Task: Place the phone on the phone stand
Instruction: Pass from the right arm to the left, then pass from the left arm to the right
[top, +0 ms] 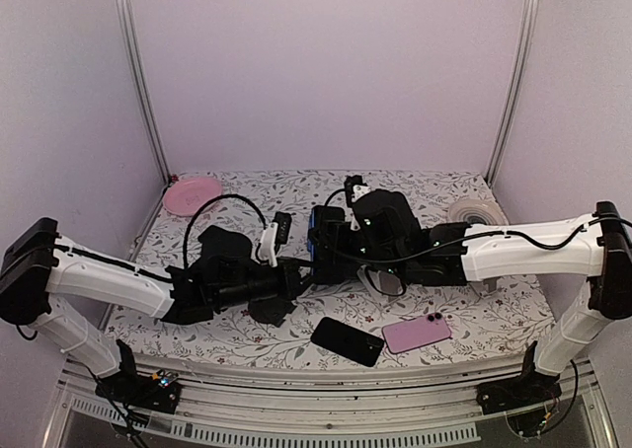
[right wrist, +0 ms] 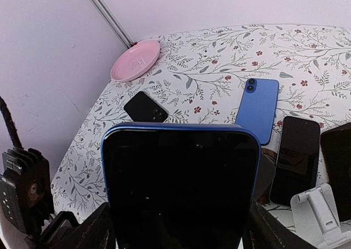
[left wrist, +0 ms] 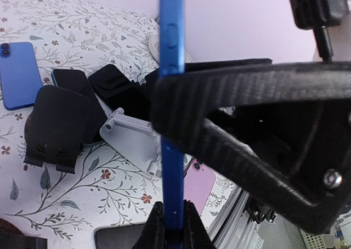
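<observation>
A blue phone point(top: 314, 239) with a dark screen point(right wrist: 181, 194) hangs upright above the middle of the table, held by both arms. In the left wrist view the phone shows edge-on point(left wrist: 171, 68), and my left gripper point(left wrist: 173, 219) is shut on its two faces at the lower end. My right gripper point(right wrist: 178, 230) is shut across the phone's width, one finger on each side edge. Below them on the table are a black phone stand point(left wrist: 57, 128) and a white phone stand point(left wrist: 134, 136), the white one also showing at the right wrist view's corner point(right wrist: 318, 210).
Several other phones lie flat: a black phone point(top: 348, 340) and a pink phone point(top: 416, 333) near the front edge, a light blue one point(right wrist: 258, 109) and dark ones point(right wrist: 296, 158) by the stands. A pink plate point(top: 193, 193) sits back left and a tape roll point(top: 474, 211) back right.
</observation>
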Robot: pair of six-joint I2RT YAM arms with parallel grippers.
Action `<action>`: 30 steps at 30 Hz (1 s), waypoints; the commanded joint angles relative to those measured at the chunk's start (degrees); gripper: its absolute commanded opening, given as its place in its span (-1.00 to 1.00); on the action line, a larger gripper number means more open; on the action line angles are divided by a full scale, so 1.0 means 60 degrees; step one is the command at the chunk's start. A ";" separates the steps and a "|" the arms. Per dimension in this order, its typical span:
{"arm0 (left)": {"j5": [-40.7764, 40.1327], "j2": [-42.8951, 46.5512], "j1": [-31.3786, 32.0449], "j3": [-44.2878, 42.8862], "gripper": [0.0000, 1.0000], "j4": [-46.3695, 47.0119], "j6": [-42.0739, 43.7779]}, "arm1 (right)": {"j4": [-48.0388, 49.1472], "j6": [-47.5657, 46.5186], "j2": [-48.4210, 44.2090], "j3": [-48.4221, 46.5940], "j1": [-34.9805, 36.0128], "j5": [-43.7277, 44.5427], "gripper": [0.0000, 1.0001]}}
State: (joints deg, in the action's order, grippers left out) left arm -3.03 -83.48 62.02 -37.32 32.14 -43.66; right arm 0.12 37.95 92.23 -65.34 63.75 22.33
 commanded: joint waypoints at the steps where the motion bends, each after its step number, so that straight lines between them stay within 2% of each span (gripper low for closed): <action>1: 0.0331 -0.0033 0.0121 -0.0200 -1.00 0.0466 0.0210 | 0.0513 0.0070 -0.0054 -0.0331 0.0083 0.0014 0.21; 5: 0.0264 0.0037 0.0123 -0.0160 -1.00 0.0377 0.0422 | 0.0458 0.0044 -0.0260 -0.0200 0.0077 -0.0063 0.42; 10: 0.0048 0.0294 0.0221 -0.0123 -1.00 0.0107 0.1056 | 0.0377 0.0004 -0.0847 0.0119 0.0079 -0.0081 0.99; 19: -0.0161 0.0552 0.0568 -0.0315 -1.00 -0.0295 0.2168 | -0.0319 -0.0223 -0.1586 0.0338 0.0050 0.0105 0.98; 30: -0.0329 0.0846 0.0907 -0.0584 -1.00 -0.0609 0.3291 | 0.0247 -0.0364 -0.3366 0.1953 -0.0064 0.0078 0.95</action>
State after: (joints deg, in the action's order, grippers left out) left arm -3.81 -81.10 66.04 -38.52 26.46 -27.86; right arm 0.36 36.18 75.66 -56.21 63.72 22.22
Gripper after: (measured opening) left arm 0.052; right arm 0.978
